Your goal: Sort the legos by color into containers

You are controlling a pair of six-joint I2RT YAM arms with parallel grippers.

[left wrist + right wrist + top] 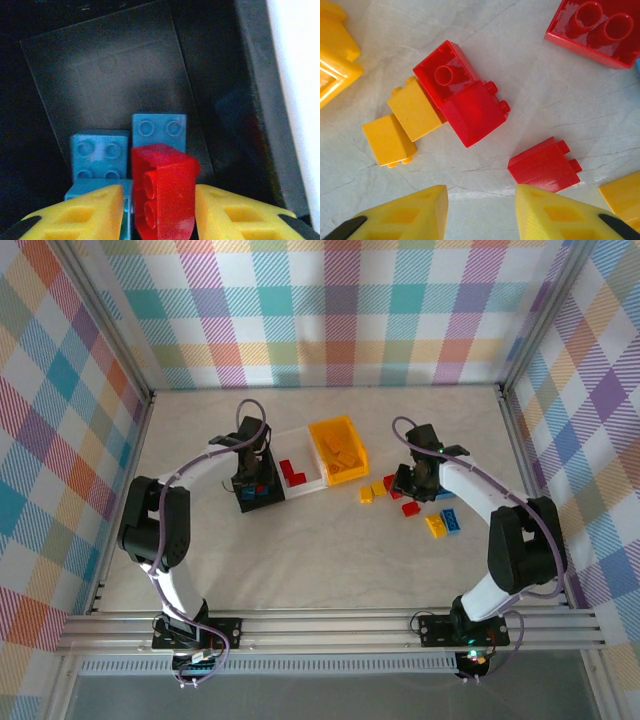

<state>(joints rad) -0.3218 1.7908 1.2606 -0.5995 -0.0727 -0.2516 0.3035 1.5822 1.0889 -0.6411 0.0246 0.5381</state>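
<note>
— What of the left hand (pixel 159 202)?
— Nearly closed, about to pinch a glossy red studded brick (pixel 162 190) at lower centre, above matte blue bricks (pixel 99 155) in the smooth black bin (pixel 100 75).
— And the right hand (pixel 481 200)?
— Slightly parted, empty, over the veined tabletop (pixel 520 60); blocky red legos (pixel 542 164) lie just above.

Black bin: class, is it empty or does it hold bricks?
Not empty: two light blue bricks lie on the black bin floor.
</note>
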